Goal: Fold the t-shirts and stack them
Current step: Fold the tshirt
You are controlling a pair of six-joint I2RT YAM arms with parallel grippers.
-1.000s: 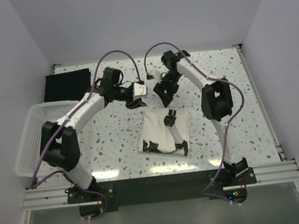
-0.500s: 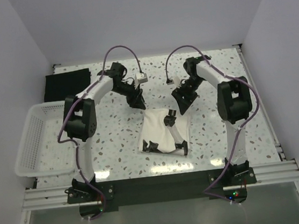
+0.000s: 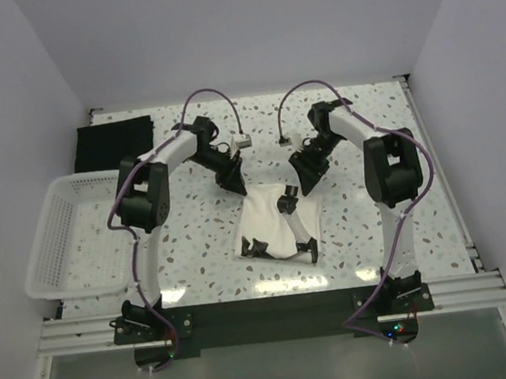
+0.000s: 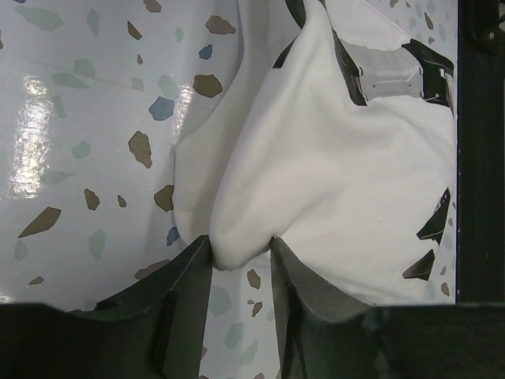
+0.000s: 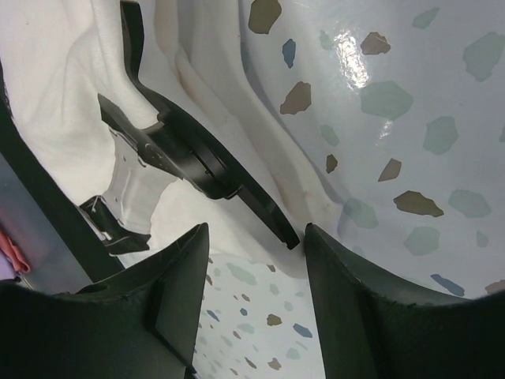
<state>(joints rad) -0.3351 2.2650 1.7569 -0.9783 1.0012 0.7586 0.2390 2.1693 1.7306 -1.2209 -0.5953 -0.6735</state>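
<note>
Got a fold of the off-white soft cloth t-shirt [image 3: 270,217], in the middle of the white speckled bench [image 3: 186,243], between the half-closed left jaws, not yet gripped. Seemingly nothing yet in the part-open right jaws by its other edge. Could drag lopsided and bunch up if pulled one-sided.

Speckled table [image 3: 196,251], cream shirt [image 3: 265,215] at centre, folded black shirt [image 3: 112,143] at ten o'clock, white basket [image 3: 58,239] at nine o'clock edge

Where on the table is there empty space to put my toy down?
Bare table right of the right arm, and between the basket and the cream t-shirt. Crowded at that shirt's far edge, where the left claw and right claw sit.
</note>
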